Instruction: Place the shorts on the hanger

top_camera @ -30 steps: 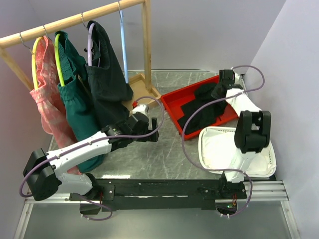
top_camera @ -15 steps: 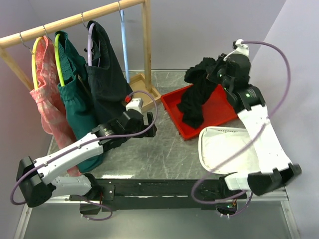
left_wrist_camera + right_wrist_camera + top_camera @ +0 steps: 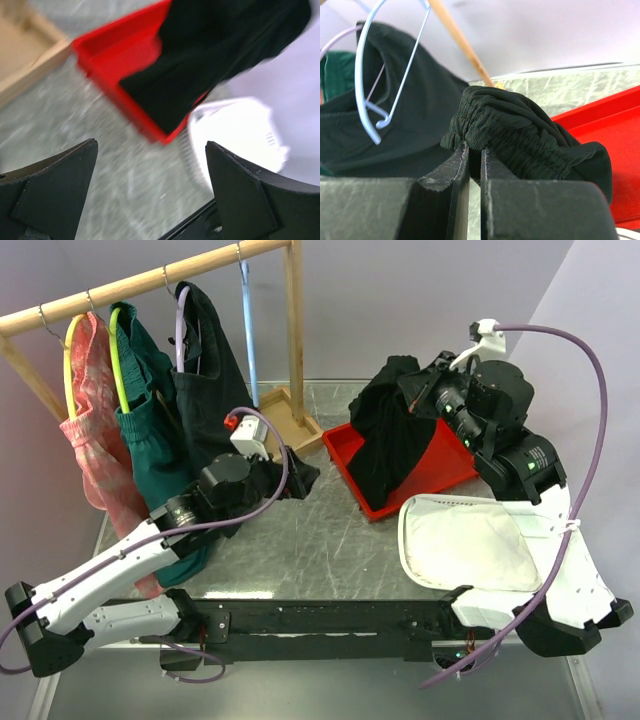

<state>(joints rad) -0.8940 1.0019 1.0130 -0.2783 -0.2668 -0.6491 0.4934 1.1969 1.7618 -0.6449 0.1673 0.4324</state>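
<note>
The right gripper [image 3: 428, 392] sits in the upper right of the overhead view. Its flat black jaws are pressed almost together on a bunched fold of the shorts [image 3: 385, 435]. In the right wrist view the pinched part is the gathered, ribbed elastic waistband [image 3: 520, 135], which bulges in a soft hump above the gripper [image 3: 474, 150]. The rest of the matte black fabric hangs loosely down from the grip. Its lower end drapes into the shallow red plastic tray [image 3: 440, 465] at centre right.

The left gripper [image 3: 298, 480] is at the middle of the overhead frame with its wedge-shaped black fingers spread wide and nothing between them. Its wrist view looks between those fingers [image 3: 150, 145] at the tray's glossy red wall [image 3: 107, 55] and the dark hanging cloth [image 3: 225, 55].

The hanger [image 3: 246, 335], a thin pale blue wire, hangs bare from the round wooden rail [image 3: 140, 280] at upper centre, well apart from the shorts. In the right wrist view its curved wire [image 3: 359, 80] shows at upper left. To its left on the rail hang a black garment [image 3: 215, 390], dark green shorts [image 3: 150, 430] and pink checked shorts [image 3: 90, 420].

A white rounded mesh basket [image 3: 470, 540] lies at lower right, just beside the tray. Both sit on the grey, scratched metallic surface [image 3: 310, 550].
</note>
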